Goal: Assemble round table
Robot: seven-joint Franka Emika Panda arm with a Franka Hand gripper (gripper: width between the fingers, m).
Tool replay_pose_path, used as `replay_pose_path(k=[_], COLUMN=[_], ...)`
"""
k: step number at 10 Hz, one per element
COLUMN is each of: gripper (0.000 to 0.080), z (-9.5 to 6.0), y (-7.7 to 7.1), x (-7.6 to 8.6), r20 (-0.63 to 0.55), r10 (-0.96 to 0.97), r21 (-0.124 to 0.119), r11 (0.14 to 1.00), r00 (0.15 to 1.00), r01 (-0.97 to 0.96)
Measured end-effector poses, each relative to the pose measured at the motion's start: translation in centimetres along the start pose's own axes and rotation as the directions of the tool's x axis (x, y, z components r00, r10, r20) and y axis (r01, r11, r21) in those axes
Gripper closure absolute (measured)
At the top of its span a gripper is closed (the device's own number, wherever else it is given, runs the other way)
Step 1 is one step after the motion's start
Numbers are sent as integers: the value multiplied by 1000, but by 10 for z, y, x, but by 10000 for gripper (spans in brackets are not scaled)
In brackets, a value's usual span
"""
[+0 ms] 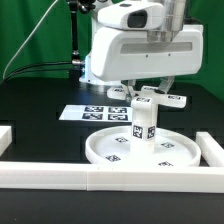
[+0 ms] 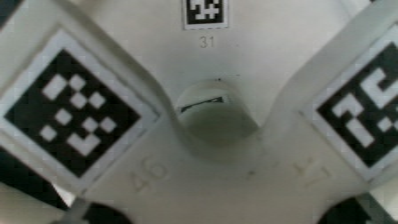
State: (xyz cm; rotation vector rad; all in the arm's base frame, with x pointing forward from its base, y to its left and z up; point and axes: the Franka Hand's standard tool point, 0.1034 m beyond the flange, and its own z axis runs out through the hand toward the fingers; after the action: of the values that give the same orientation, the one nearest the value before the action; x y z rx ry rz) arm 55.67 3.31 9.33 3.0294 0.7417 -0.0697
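White bars (image 1: pixel 120 178) edged the near side of the black worktop (image 1: pixel 40 110) in the exterior view. Behind them lay the large rimmed round disc (image 1: pixel 110 150), the short thick cylinder leg (image 1: pixel 144 125) upright on its middle, tags on both. My tool (image 1: pixel 148 93) pinched the cross-shaped foot piece (image 1: pixel 150 99) just above the leg. Farther back lay the marker board (image 1: pixel 85 112).

Wrist view: the smooth white foot piece (image 2: pixel 199 150) filled the frame, its tags bold, "31" faintly readable.

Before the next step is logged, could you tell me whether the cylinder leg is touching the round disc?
Touching: in the exterior view the cylinder leg stands upright on the round disc, its base meeting the disc's floor with no gap.
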Motion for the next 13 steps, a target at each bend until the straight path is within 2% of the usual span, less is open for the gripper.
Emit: replay_pose_path(k=[4, 6, 7, 9, 11, 13], gripper=[350, 350, 350, 350, 350, 350], z=[-2, -2, -1, 0, 1, 0], y=[-5, -6, -7, -7, -5, -5], x=[4, 4, 3, 2, 2, 2], r20=[-8, -8, -2, 14, 10, 22], r10=[274, 404, 481, 675, 779, 850], r21=[5, 22, 44, 76, 96, 97], r11=[962, 915, 876, 735, 624, 523], r00=[962, 915, 877, 737, 627, 527], r01=[-274, -404, -480, -674, -776, -847])
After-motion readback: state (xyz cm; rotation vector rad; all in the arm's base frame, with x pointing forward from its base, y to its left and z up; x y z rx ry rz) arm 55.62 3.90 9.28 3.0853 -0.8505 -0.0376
